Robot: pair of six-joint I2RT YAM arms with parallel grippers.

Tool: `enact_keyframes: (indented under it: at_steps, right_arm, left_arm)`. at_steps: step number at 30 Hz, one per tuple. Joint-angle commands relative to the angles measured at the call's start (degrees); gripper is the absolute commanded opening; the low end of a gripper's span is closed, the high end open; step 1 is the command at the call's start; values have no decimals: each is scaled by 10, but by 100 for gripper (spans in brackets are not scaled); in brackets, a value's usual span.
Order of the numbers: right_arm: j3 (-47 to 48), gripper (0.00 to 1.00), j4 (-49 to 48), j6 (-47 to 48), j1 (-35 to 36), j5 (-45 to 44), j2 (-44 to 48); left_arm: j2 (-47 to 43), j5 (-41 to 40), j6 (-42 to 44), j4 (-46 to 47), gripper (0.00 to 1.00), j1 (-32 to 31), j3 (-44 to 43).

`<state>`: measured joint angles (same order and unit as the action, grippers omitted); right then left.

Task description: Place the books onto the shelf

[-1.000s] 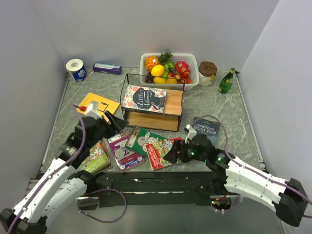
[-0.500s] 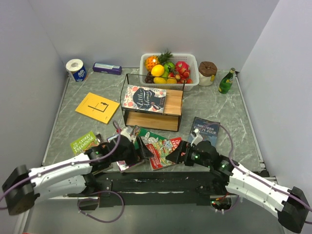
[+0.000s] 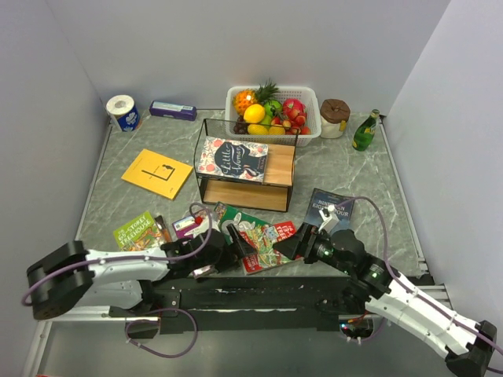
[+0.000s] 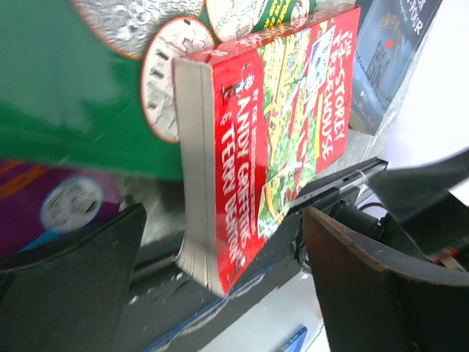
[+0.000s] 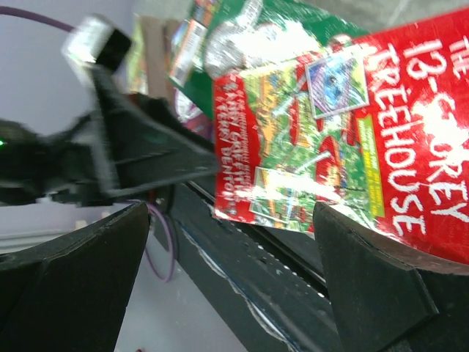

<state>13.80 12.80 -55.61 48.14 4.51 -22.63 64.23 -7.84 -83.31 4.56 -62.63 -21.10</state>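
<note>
The shelf (image 3: 279, 169) stands mid-table with one flowered book (image 3: 232, 159) on its top board. A red Treehouse book (image 3: 267, 239) (image 4: 286, 125) (image 5: 352, 132) lies at the near edge, overlapping a green book (image 3: 240, 222) (image 4: 73, 88). My left gripper (image 3: 242, 250) (image 4: 220, 293) is open and low, with the red book's near corner between its fingers. My right gripper (image 3: 281, 250) (image 5: 234, 293) is open at that book's right side, holding nothing. A purple book (image 3: 189, 226), a green Treehouse book (image 3: 137, 229), a yellow book (image 3: 157, 173) and a dark blue book (image 3: 330, 206) lie flat around them.
A white fruit basket (image 3: 310, 98) stands behind the shelf. A toilet roll (image 3: 122, 111) and a slim purple box (image 3: 173, 110) are at the back left. A brown jar (image 3: 335, 118) and a green bottle (image 3: 364, 131) are at the back right. A black rail (image 3: 259, 290) runs along the near edge.
My left arm swung down and right from the left-hand books to the red book's corner, and its jaws widened. My right gripper shifted slightly right.
</note>
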Motion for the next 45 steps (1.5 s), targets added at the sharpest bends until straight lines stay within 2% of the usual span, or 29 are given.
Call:
enact_keyframes:
  at_steps: [1,3,4,6,7,9,10,13,15,19,22,26,28,31,34,36,41,45]
  right_arm:
    - [32,99,32,7,3,-26,38]
    - [32,99,43,6,4,-27,52]
    - [32,99,48,5,4,-28,56]
    - [34,99,56,6,4,-29,64]
    - [37,99,61,6,5,-31,66]
    - [39,99,65,9,4,-32,72]
    - [42,99,68,9,3,-31,73]
    - [57,99,72,16,4,-32,75]
    - [71,99,72,34,4,-28,73]
    - [146,99,76,77,5,-22,54]
    - [209,99,80,113,5,-14,36]
    - [274,99,68,156,5,-5,22]
    - [299,99,52,162,5,-5,15]
    - [294,99,2,152,5,-1,9]
    - [262,99,-83,122,6,3,0]
    - [239,99,-126,99,5,12,-13]
    - [228,99,-273,64,6,32,-82]
    - [257,99,-312,60,5,51,-140]
  left_arm:
    - [71,4,11,126,86,-2,-12]
    - [93,14,15,144,78,-2,-18]
    - [107,26,17,155,66,-2,-19]
    - [114,33,17,177,53,-3,-15]
    - [111,34,17,180,41,-2,-13]
    - [98,29,18,177,30,-3,-7]
    - [75,27,23,171,20,-3,-6]
    - [5,8,43,120,6,-8,-17]
    - [-40,-20,57,60,1,-23,-41]
    - [-158,-60,110,-32,1,-42,-105]
    - [-208,-89,137,-109,1,-46,-162]
    - [-259,-133,160,-161,1,-49,-229]
    - [-281,-181,173,-171,1,-49,-249]
    - [-308,-243,178,-138,1,-49,-255]
    - [-327,-271,184,-50,1,-49,-230]
    - [-321,-270,196,29,1,-49,-218]
    - [-279,-231,202,78,1,-49,-243]
    - [-255,-212,203,92,1,-49,-255]
